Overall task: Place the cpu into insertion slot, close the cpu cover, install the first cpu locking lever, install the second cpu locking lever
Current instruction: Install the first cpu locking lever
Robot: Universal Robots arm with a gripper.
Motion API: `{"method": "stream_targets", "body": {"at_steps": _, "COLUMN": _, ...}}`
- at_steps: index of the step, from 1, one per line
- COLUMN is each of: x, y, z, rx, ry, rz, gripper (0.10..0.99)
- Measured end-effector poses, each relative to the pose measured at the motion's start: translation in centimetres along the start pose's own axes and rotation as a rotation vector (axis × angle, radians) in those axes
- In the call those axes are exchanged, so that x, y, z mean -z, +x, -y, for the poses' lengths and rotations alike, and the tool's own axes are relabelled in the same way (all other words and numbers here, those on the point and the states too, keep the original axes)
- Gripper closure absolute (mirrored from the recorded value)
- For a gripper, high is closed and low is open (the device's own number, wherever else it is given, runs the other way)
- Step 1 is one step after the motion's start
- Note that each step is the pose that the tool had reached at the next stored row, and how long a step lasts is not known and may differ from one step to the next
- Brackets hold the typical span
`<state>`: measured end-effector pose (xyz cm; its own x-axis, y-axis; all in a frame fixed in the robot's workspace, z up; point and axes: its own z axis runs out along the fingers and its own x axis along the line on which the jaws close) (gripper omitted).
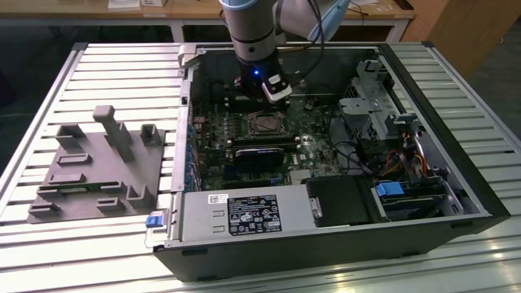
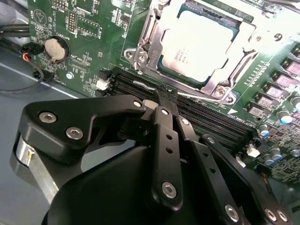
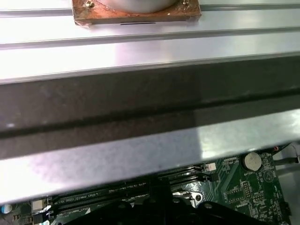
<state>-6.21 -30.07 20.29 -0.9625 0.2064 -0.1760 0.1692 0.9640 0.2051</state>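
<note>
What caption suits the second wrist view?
Gripper at a locking lever beside the cpu, seated under its cpu cover.

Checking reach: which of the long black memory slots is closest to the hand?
The innermost memory slot, nearest to the cpu; the hand sits right at it with its tips pressed together, and the other slots lie farther from the socket.

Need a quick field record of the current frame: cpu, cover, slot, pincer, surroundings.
cpu: seated in the insertion slot, silver top facing up
insertion slot: on the green motherboard, inside the open computer case
cpu cover: silvery frame lying down around the chip, window over its top
pincer: fingers together, tips beside the long black memory slots, next to the socket; nothing held
coin battery: on the board, apart from the socket
grey fixture tray: on the slatted table, at the exterior view's left of the case
</note>
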Motion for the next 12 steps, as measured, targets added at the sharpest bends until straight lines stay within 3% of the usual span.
{"method": "stream_targets", "body": {"at_steps": 12, "x": -0.73, "y": 0.16, "z": 0.12, "rx": -0.027, "ry": 0.006, "rz": 0.0067, "gripper": 0.984}}
